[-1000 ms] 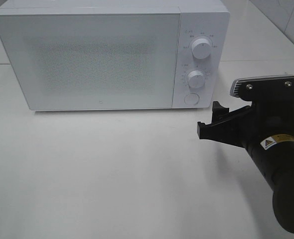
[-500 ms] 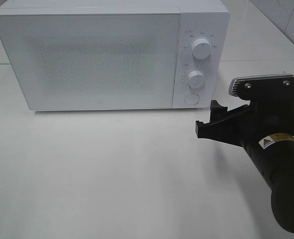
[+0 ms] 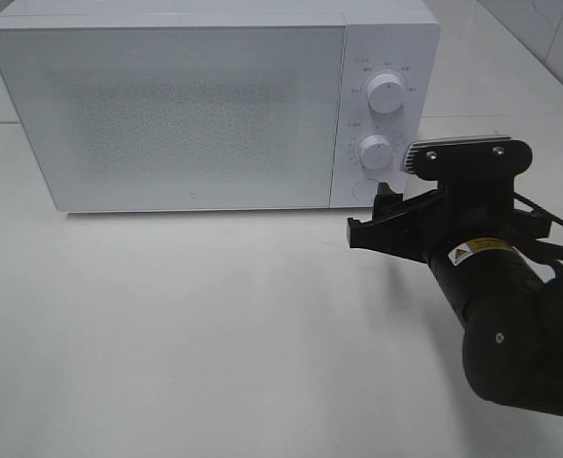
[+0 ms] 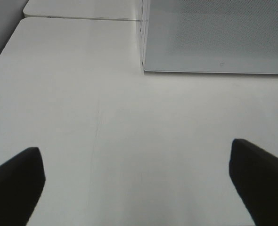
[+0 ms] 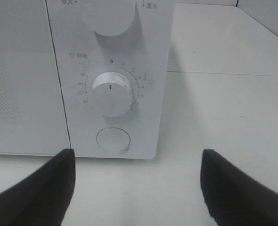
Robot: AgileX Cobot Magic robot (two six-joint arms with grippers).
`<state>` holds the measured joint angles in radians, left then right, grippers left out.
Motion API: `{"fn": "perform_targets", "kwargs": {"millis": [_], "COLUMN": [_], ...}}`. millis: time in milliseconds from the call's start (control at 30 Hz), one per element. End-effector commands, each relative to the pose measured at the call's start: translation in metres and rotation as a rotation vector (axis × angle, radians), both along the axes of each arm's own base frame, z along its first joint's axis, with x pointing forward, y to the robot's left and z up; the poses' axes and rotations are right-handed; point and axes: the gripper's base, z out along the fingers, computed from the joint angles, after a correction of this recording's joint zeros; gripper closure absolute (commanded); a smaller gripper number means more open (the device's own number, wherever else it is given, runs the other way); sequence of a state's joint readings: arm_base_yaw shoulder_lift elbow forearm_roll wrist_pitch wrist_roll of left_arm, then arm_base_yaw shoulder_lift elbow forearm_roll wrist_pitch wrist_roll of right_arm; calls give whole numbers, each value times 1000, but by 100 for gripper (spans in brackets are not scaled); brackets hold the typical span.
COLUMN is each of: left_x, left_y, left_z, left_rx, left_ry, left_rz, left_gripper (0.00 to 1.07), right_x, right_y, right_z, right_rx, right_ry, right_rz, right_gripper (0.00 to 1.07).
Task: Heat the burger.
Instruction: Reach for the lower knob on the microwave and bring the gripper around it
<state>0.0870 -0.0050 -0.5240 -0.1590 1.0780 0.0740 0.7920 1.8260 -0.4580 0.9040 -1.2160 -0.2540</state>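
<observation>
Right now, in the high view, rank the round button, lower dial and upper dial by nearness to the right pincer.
1. Round button, lowest, beside the right pincer.
2. Lower dial, just above it.
3. Upper dial, topmost.

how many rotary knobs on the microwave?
2. The upper knob sits high on the microwave's right side, and the lower knob is directly below it. The flat round button under them is not a knob. None seems hidden.
</observation>
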Motion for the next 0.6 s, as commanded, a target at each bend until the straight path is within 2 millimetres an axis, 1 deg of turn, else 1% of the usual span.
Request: {"fn": "perform_targets", "kwargs": {"millis": [33,67,100,167,200,267,300,333,367,400,467,500,567,600], "left_x": [-2,-2,-2,-2,-2,-2,-2,-2,-2,-2,-2,-2,-2,-2], "left_y": [0,0,0,0,0,0,0,0,0,0,0,0,0,0], "left_z": [0,0,0,0,0,0,0,0,0,0,0,0,0,0], "left_rx": [-7,-7,-7,-7,-7,-7,-7,-7,-7,-7,-7,-7,-7,-7], "left_ry": [-24,-24,-24,-24,-24,-24,-24,-24,-24,-24,-24,-24,-24,-24], "left_rz": [4,4,4,4,4,4,4,4,4,4,4,4,4,4], "left_gripper": [6,6,6,6,6,6,6,6,6,6,6,6,6,6], "right_x": [15,22,22,33,33,45,45,51,51,57,60,65,68,74], "right_y": [2,4,4,6,6,6,6,6,6,8,9,10,11,11], "right_z": [6,4,4,3,3,2,2,0,0,-2,-2,-4,-4,-6], "right_rx": [1,4,4,9,9,10,10,10,10,11,13,18,22,32], "right_ry": [-111,-116,-116,-126,-126,-138,-138,-136,-136,-134,-135,-137,-134,-130], "right_rz": [-20,-21,-21,-15,-15,-14,-14,-8,-8,4,9,13,14,14], "right_gripper": [35,35,35,35,35,35,35,35,35,35,35,35,35,35]}}
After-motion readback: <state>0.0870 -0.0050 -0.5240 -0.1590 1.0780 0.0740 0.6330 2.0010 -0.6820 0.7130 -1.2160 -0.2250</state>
